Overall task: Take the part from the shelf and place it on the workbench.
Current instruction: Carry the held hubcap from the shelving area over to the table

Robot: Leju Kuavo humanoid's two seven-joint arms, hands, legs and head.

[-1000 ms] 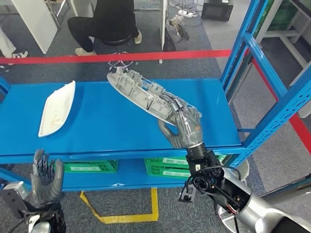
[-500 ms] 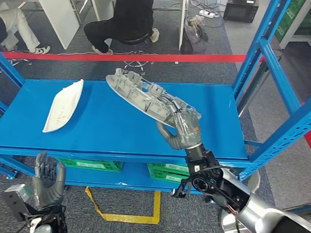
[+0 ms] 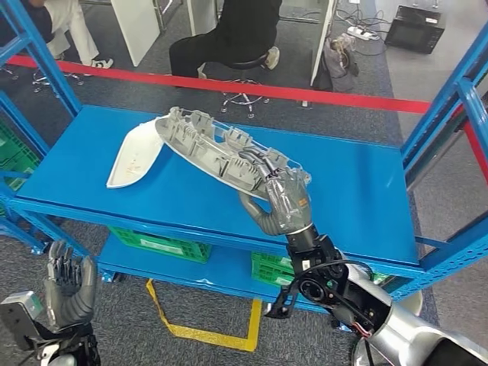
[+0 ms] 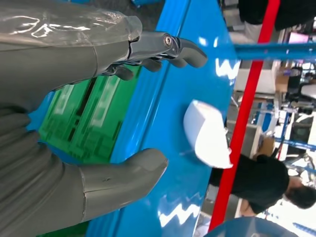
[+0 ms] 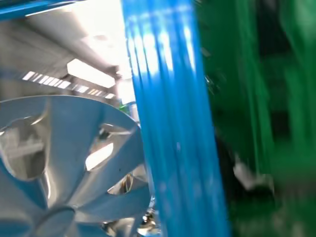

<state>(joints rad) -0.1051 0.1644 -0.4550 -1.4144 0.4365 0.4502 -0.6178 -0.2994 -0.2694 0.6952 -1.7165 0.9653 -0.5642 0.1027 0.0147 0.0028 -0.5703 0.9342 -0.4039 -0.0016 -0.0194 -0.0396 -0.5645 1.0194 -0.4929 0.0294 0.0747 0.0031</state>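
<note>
- Part [image 3: 216,149], a round grey wheel cover, is gripped at one edge by the right hand [image 3: 286,202] above the blue shelf [image 3: 357,198], its far edge over the white part [image 3: 133,154]
- Left hand [image 3: 69,282] hangs spread and empty, below the shelf's front edge
- Judgement: keep the grip firm and the wheel cover level; draw it straight out past the front edge, clear of the uprights

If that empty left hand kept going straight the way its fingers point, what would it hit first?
Probably the front edge of the blue shelf. The left hand hangs low in front of it, fingers aimed toward the shelf, with the white part further along. Depth is hard to judge.
</note>
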